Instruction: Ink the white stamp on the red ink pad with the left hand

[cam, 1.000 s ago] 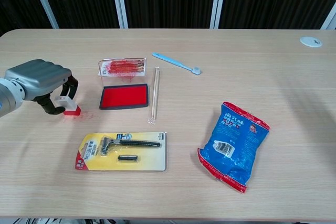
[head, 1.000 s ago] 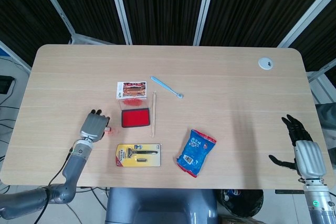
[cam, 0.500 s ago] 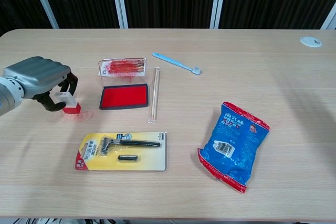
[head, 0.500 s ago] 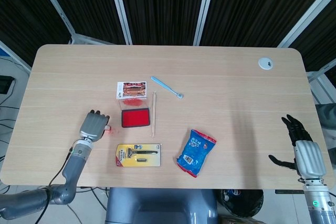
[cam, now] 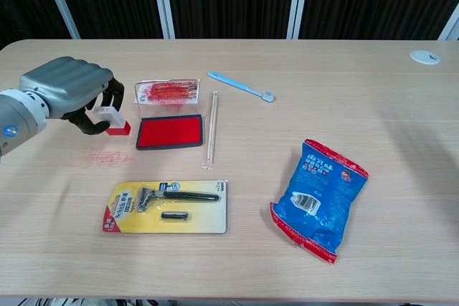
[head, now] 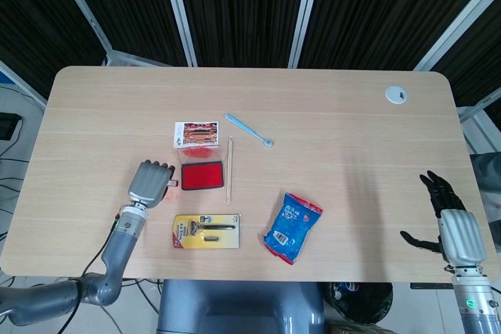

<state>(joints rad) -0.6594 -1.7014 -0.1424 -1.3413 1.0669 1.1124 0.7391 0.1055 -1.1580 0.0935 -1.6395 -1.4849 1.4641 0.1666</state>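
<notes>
My left hand holds the white stamp, whose red base hangs above the table just left of the red ink pad. In the head view only a sliver of the stamp shows beside the fingers. The pad lies open with its clear, red-smeared lid standing behind it. My right hand hangs over the table's front right corner, fingers spread and holding nothing.
Faint red stamp marks stain the table left of the pad. A wooden stick lies right of the pad, a blue toothbrush behind it. A yellow razor pack and a blue snack bag sit nearer the front edge.
My left hand has lifted the stamp off the table and carried it right and back, close to the ink pad's left edge. The right hand has not moved.
</notes>
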